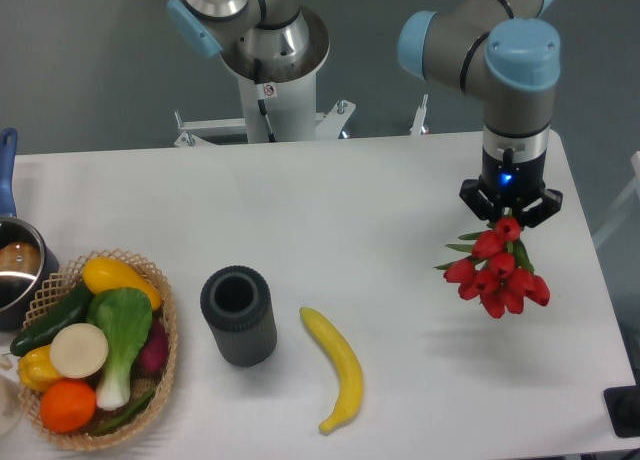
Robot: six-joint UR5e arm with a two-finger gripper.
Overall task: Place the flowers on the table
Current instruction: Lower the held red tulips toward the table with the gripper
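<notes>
Flowers (497, 273) held aloft in closed pincer (510, 217), buds hanging just below, above right side of bench (330, 210).

Carrying step apparently under way; next, likely lowering to bare surface directly beneath, then releasing. Well off to pincer's left: banana (337, 368), black cylinder (238, 315), vegetable basket (98, 347).

Banana (337, 370) right of cup (238, 315) (basket (168, 365) leftmost)
</notes>
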